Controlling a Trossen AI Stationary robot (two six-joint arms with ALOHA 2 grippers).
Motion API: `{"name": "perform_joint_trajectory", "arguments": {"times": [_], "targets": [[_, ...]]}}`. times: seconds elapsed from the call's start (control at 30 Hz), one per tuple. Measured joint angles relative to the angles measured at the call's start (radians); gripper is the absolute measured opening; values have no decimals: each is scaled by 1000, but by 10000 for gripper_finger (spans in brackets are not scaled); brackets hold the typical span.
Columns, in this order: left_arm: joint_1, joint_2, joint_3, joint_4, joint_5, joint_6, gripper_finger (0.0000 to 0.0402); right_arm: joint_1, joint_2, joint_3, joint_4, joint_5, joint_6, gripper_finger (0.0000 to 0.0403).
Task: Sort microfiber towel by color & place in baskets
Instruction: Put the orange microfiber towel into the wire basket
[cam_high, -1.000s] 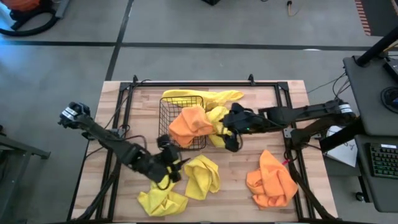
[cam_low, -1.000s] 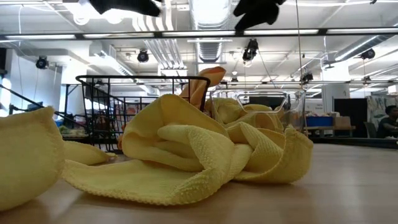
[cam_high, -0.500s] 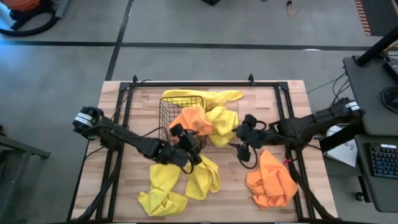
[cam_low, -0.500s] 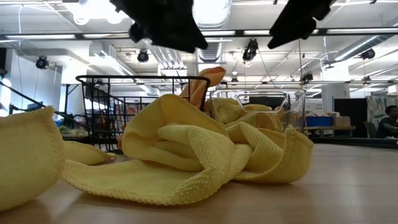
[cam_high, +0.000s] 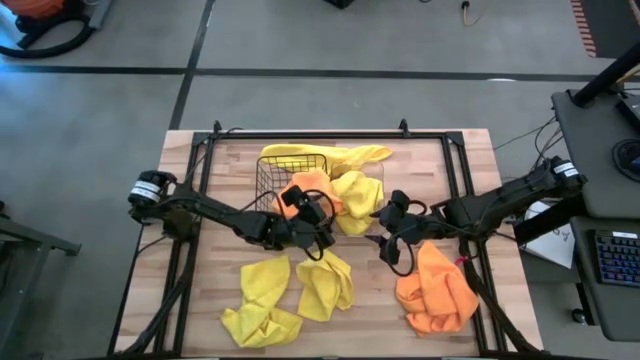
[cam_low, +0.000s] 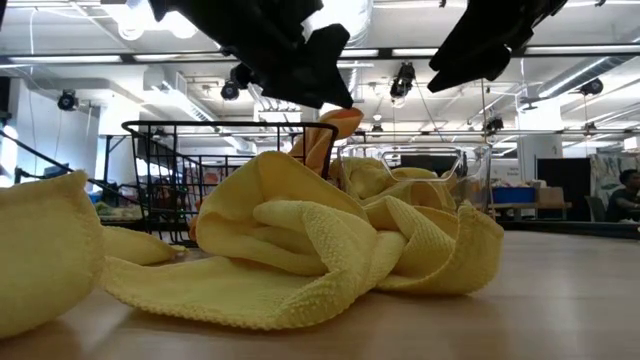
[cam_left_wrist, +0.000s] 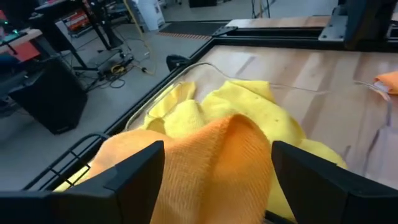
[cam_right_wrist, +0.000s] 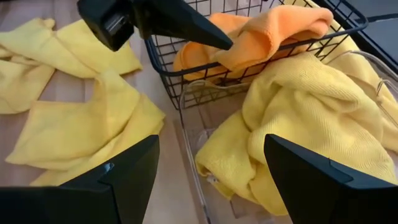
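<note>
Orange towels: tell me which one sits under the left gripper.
The orange towel in the black wire basket, heaped over its rim. The left gripper hangs open above it. The other orange towel lies loose on the table by the right gripper.

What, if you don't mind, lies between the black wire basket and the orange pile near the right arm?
In the high view, the right gripper hangs between the black wire basket and the orange pile, beside yellow towels at the basket's side.

The light wooden desk (cam_high: 430, 165) stands on a grey concrete floor (cam_high: 300, 100) crossed by dark lines, with a black metal frame (cam_high: 200, 150) running round its edges. Off to one side sits a darker bench carrying a keyboard (cam_high: 612, 258), and far across the room a person (cam_low: 628, 195) sits under bright ceiling lights (cam_low: 150, 15).
</note>
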Motion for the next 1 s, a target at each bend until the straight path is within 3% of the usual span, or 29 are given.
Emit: {"name": "perform_joint_trajectory", "arguments": {"times": [0.2,0.37,0.73,1.0], "targets": [[25,21,0,23,39,43,266,0,4,-1,20,2,2,286],[38,38,0,27,50,51,224,0,4,-1,40,2,3,286],[43,34,0,25,-47,53,17,0,5,-1,44,2,3,286],[42,17,0,-37,-83,53,3,0,5,-2,45,2,5,286]]}}
